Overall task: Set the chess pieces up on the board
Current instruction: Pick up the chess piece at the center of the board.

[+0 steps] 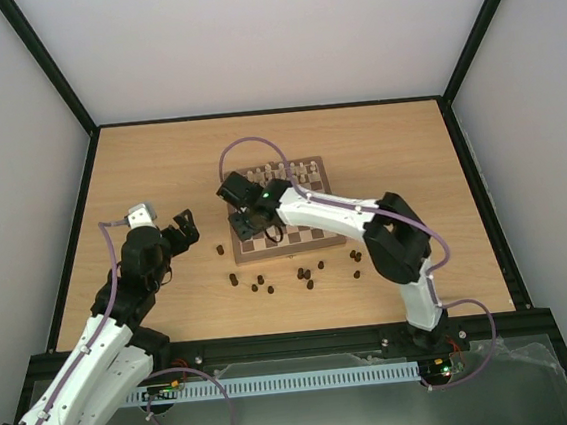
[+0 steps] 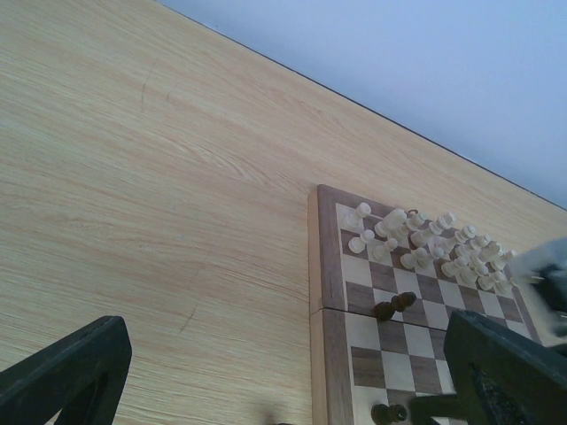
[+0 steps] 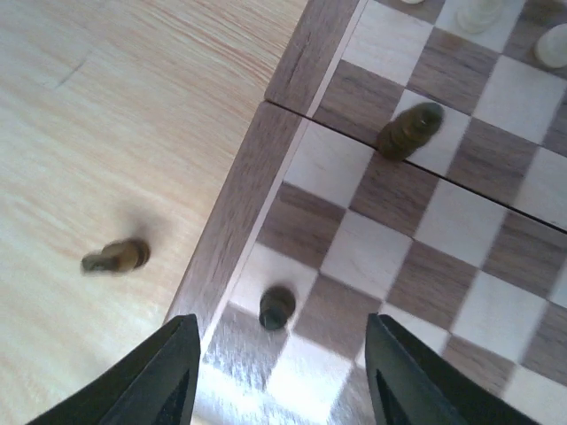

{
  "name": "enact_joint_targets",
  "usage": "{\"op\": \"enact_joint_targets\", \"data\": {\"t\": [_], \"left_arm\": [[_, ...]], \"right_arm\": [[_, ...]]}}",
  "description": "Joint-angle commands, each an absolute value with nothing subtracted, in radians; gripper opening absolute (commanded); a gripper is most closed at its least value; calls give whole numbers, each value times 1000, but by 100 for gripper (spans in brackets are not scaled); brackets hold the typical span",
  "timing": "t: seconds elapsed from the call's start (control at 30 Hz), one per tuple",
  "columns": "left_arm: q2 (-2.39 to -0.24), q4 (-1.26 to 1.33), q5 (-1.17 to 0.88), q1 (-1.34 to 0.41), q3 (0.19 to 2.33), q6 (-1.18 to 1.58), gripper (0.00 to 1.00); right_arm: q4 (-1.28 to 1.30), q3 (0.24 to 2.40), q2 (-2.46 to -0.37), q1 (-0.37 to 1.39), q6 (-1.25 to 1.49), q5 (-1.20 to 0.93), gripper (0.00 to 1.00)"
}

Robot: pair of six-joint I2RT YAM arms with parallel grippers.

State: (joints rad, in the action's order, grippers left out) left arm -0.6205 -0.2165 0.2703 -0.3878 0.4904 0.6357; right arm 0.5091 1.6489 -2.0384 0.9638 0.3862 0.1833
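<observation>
With the right claw (image 3: 282, 363) parted and touching nothing, either side of a dark piece (image 3: 277, 307) seemingly upright just inside the corner of the board (image 3: 235, 212), spread wider, then rise straight up without brushing it. Steer clear of the upright piece (image 3: 409, 130) farther in. Leave the left claw (image 2: 283, 390) wide apart and empty over the worktop (image 2: 159, 177), left of the board.

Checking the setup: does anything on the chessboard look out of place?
No. One tiny dark brown wooden chess piece stands upright on the checkered wooden chessboard, beside its middle seam. Other dark pieces lie scattered on the tabletop.
</observation>
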Motion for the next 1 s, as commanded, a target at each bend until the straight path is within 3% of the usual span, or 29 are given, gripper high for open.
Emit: {"op": "enact_joint_targets", "data": {"t": [0.0, 0.1, 0.13, 0.17, 0.3, 0.37, 0.6, 0.83, 0.97], "left_arm": [[-621, -223, 272, -381, 486, 632, 100], [-620, -221, 266, -379, 487, 633, 100], [-621, -220, 264, -379, 487, 632, 100], [-621, -218, 263, -379, 486, 633, 99], [-625, -216, 258, -378, 481, 634, 100], [-630, -215, 257, -376, 481, 635, 100], [-638, -211, 253, -376, 478, 637, 100], [-633, -217, 259, -376, 480, 640, 100], [-624, -224, 262, -376, 478, 640, 100]], "right_arm": [[539, 1549, -1867, 973, 396, 155, 59], [517, 1432, -1771, 975, 396, 117, 81], [509, 1395, -1742, 978, 396, 111, 95], [504, 1357, -1715, 983, 395, 104, 99], [457, 1215, -1625, 1013, 409, 79, 99], [428, 1153, -1599, 1033, 425, 52, 93], [385, 1102, -1613, 1118, 459, 66, 51], [363, 1166, -1726, 1198, 473, 63, 33], [359, 1197, -1786, 1218, 477, 52, 32]]}}
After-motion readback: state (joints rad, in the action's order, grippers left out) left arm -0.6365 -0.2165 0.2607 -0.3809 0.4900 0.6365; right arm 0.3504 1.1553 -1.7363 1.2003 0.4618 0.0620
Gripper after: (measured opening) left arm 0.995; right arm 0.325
